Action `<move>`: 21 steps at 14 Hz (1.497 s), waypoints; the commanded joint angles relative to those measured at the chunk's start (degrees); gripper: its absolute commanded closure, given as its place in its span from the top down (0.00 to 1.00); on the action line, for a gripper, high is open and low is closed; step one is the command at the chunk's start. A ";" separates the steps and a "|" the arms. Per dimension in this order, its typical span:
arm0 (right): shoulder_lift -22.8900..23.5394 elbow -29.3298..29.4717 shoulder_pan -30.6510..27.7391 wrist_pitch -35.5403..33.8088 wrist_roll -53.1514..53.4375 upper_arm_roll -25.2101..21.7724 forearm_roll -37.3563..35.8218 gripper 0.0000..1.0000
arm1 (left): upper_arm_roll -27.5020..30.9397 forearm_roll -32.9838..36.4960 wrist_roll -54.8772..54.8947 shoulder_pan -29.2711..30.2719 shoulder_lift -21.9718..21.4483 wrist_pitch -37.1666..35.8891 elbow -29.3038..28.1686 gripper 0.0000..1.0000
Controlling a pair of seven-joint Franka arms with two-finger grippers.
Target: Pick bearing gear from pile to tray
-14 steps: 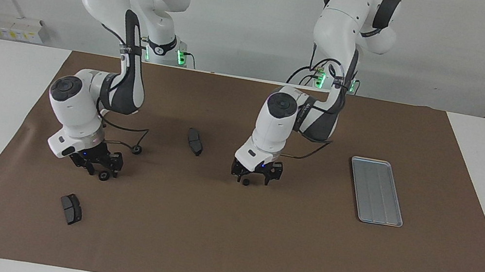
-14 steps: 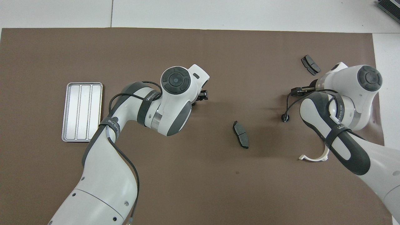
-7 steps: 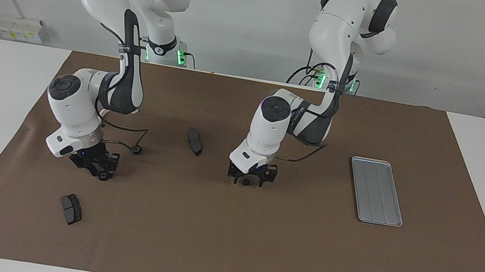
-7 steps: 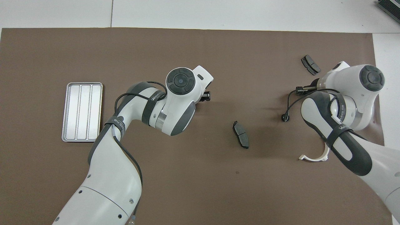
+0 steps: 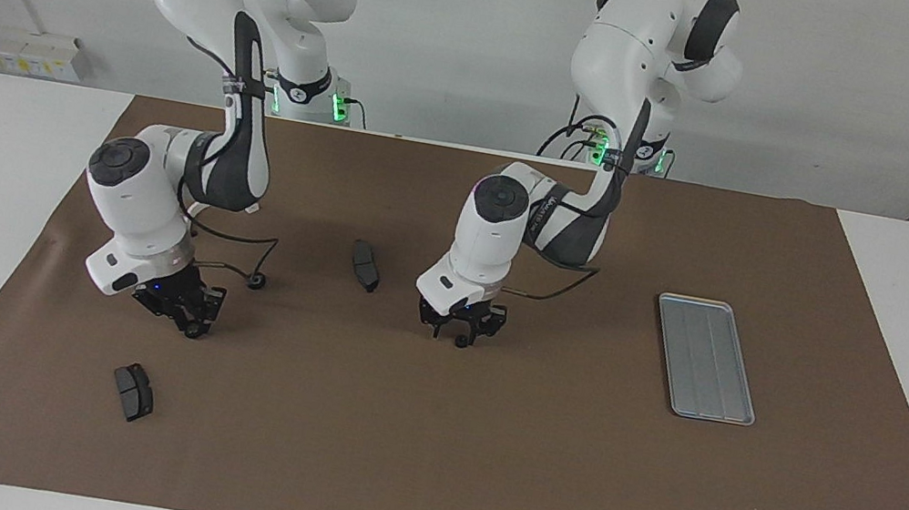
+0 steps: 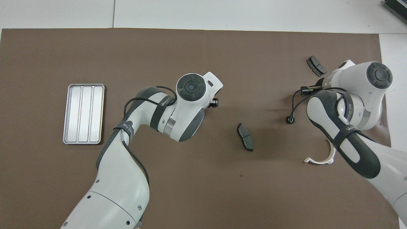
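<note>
Bearing gear (image 5: 194, 332) number one sits at the tip of your right tool (image 5: 190, 320), low over the brown mat (image 5: 475, 462) at the right arm's end of the tabletop. The tool's fingers are drawn in narrow and pinch the gear between them; you cannot tell whether the gear is touching the mat. A brake pad (image 5: 132, 392) lies flat on the mat, farther from the robots than that tool and apart from it. A loose gear (image 5: 256, 282) rests on the mat beside the right tool, under its hanging cable.

Toward the middle, a second brake pad (image 5: 366, 265) lies on the mat. Just beside it your left tool (image 5: 460, 334) is down at the mat, jaws partly apart, straddling a second bearing gear (image 5: 460, 341). The gear sits between the fingertips; whether they touch it cannot be made out.

Your tray (image 5: 705, 359) lies flat at the left arm's end of the mat, well apart from both tools.

From overhead, the wrists cover part of both tools, and both gears at their tips. A white half-ring bracket (image 6: 319, 159) is partly hidden by the right arm.
</note>
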 commanded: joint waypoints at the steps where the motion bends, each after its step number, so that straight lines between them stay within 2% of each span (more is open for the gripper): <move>1: -1.91 3.16 0.24 -5.24 2.69 0.55 1.62 0.00 | 0.72 0.00 1.30 -0.64 0.17 -0.19 -0.16 0.56; 5: -4.46 3.52 2.08 -7.80 7.26 0.91 1.62 0.00 | 0.72 0.00 1.39 -0.64 0.09 0.16 -1.04 0.47; 11: -4.73 3.52 2.26 -7.89 7.89 0.99 1.62 0.00 | 0.72 0.00 2.45 -0.73 -0.09 0.25 -2.01 0.39; 15: -5.95 3.78 3.40 -8.42 12.61 2.40 1.62 0.00 | 0.72 0.00 2.53 -0.73 -0.09 0.07 -2.01 0.25; 18: -5.96 4.40 6.73 -8.25 20.43 2.93 1.62 0.00 | 0.72 0.00 2.45 -0.73 -0.09 -0.02 -1.84 0.18; 21: -5.96 4.23 10.07 -7.19 25.36 2.93 1.62 0.00 | 0.72 0.00 2.45 -0.64 -0.18 -0.28 -1.40 0.04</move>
